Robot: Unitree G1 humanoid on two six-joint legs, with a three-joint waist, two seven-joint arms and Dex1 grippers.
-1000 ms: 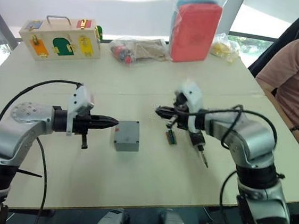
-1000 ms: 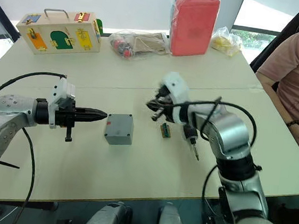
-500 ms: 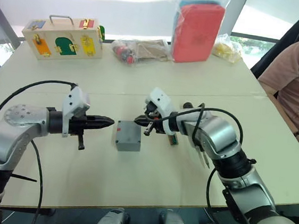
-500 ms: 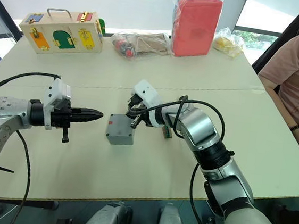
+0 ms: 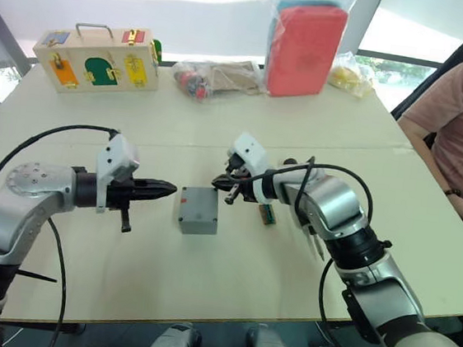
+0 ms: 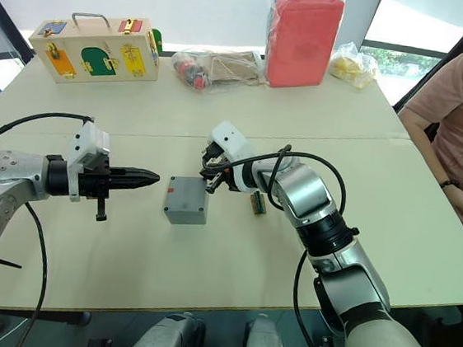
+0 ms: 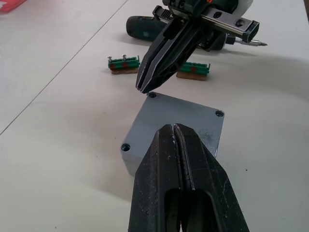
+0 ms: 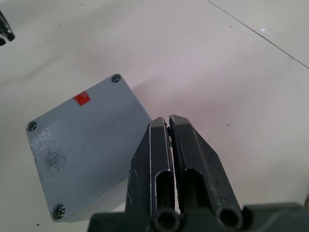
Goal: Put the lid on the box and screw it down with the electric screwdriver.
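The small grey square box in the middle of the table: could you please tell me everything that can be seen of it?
The small grey square box looks like matte plastic, with rounded corners. Its flat grey lid already sits on top, a screw showing in each visible corner and a small red mark near one edge. It rests flat on the pale table between both shut grippers. The right gripper points its tips at one corner, very close; contact is unclear. The left gripper hovers beside it, apart.

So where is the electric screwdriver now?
The electric screwdriver lies on the table behind the right claw, beyond the box and green connectors.
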